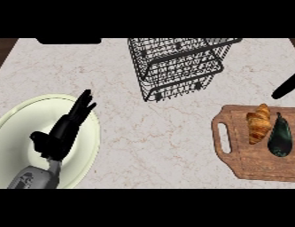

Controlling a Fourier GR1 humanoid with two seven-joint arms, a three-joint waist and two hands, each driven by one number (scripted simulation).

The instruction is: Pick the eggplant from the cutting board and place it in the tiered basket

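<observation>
A dark eggplant [281,135] lies on the wooden cutting board [254,166] at the right, just right of a croissant [259,123]. The black wire tiered basket [176,66] stands at the back centre with nothing visible in it. My left hand [61,133] rests open over a pale plate, fingers straight and pointing away from me. Only black, straight fingers of my right hand [292,82] show at the right edge, above and behind the board, apart from the eggplant. Neither hand holds anything.
A large pale plate [12,128] lies at the left under my left hand. A dark object [69,41] sits at the counter's back edge. Bare marble counter [156,142] lies between plate and board. The board's handle slot faces left.
</observation>
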